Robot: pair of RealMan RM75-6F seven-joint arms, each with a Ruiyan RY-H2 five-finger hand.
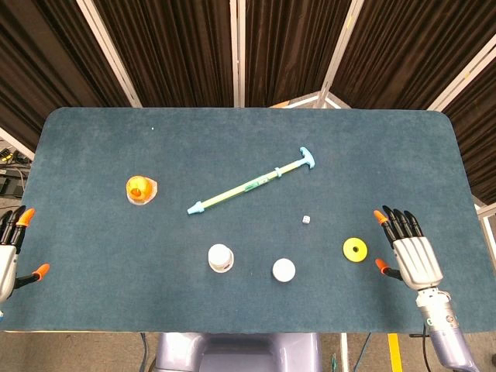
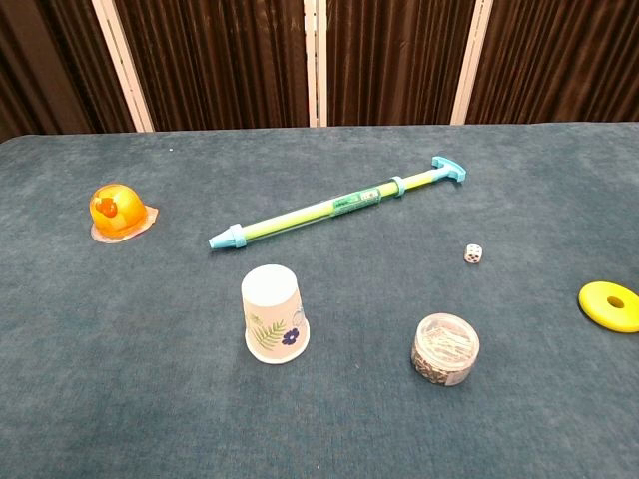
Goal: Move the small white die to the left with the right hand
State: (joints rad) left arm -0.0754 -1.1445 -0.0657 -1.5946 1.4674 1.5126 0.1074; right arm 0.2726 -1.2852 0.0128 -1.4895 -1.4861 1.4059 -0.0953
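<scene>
The small white die point(image 1: 306, 221) point(image 2: 473, 253) lies on the blue table right of centre, below the handle end of a long syringe-like tube. My right hand point(image 1: 409, 249) hovers over the table's right front, fingers spread and empty, well to the right of the die with a yellow ring between them. At the far left edge of the head view, my left hand point(image 1: 11, 246) lies open and holds nothing. Neither hand shows in the chest view.
A yellow ring point(image 1: 355, 249) point(image 2: 610, 304) lies beside the right hand. The green-and-blue tube point(image 1: 252, 184) point(image 2: 334, 207) runs diagonally mid-table. In front stand a paper cup point(image 1: 221, 257) point(image 2: 273, 313) and a round clear container point(image 1: 284, 270) point(image 2: 445, 348). An orange toy point(image 1: 140, 189) point(image 2: 118, 212) sits far left.
</scene>
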